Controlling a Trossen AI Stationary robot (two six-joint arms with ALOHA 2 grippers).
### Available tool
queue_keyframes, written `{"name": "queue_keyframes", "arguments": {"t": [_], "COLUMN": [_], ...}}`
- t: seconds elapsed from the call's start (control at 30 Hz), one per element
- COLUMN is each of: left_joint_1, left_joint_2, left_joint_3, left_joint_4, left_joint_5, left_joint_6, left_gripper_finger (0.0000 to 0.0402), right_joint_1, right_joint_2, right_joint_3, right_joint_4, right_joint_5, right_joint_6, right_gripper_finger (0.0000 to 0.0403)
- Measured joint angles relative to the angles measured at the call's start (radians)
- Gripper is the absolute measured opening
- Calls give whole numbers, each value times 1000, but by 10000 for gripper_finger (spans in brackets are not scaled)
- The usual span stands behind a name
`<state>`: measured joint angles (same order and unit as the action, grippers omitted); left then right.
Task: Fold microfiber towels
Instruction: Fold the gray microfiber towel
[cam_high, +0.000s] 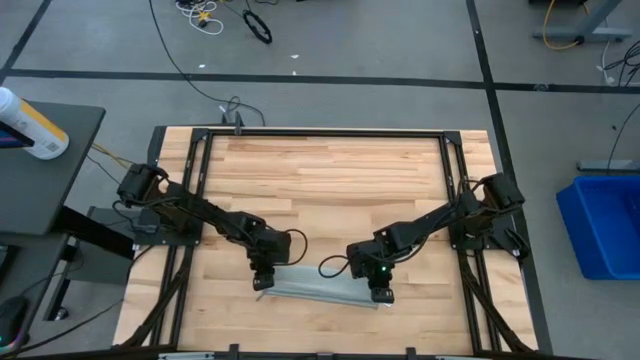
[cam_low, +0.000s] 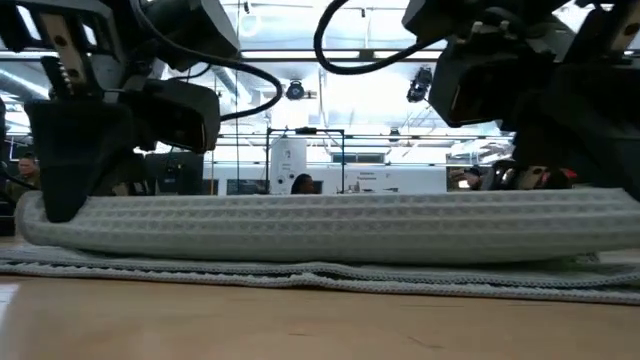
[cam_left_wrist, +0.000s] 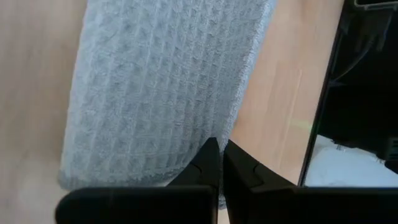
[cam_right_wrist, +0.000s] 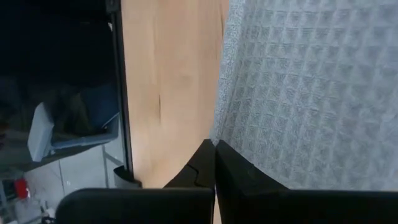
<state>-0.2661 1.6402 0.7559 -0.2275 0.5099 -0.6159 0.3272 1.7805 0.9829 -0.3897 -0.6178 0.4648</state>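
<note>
1. Grey-blue waffle-textured cloth, the microfiber towel (cam_high: 318, 287), is seen lying as a long narrow folded strip on the near part of the wooden tabletop (cam_high: 330, 180), between the two arms.
2. From the low view, the towel (cam_low: 330, 225) is shown with an upper layer rolled over in a rounded fold above a flat lower layer that rests on the tabletop (cam_low: 300, 325).
3. The left claw (cam_high: 262, 283) is placed at the towel's left end, with its fingers pressed together; by the left wrist view, the towel edge (cam_left_wrist: 161, 93) is pinched at the left claw (cam_left_wrist: 219, 155).
4. The right claw (cam_high: 381, 294) is placed at the towel's right end, likewise pressed together; in the right wrist view the tips of the right claw (cam_right_wrist: 213, 152) are met at the towel's (cam_right_wrist: 311, 93) edge, which appears to be pinched.
5. In the low view, both claws are seen coming down onto the two ends of the folded layer.
6. A blue bin (cam_high: 605, 225) is seen on the floor to the right of the tabletop, well apart from the towel.
</note>
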Motion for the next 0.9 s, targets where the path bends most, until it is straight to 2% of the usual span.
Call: {"name": "queue_keyframes", "arguments": {"t": [0.43, 0.6, 0.9], "left_joint_1": [26, 44, 56], "left_joint_2": [0, 0, 25], "left_joint_3": [-25, -24, -24], "left_joint_4": [-5, 2, 20], "left_joint_5": [-64, -71, -70], "left_joint_6": [51, 50, 40], "left_gripper_finger": [4, 4, 12], "right_joint_1": [-9, 2, 2], "right_joint_2": [36, 82, 90], "right_joint_3": [1, 1, 2], "right_joint_4": [10, 7, 4], "right_joint_5": [40, 42, 45], "right_joint_6": [1, 5, 6], "right_gripper_finger": [0, 0, 11]}}
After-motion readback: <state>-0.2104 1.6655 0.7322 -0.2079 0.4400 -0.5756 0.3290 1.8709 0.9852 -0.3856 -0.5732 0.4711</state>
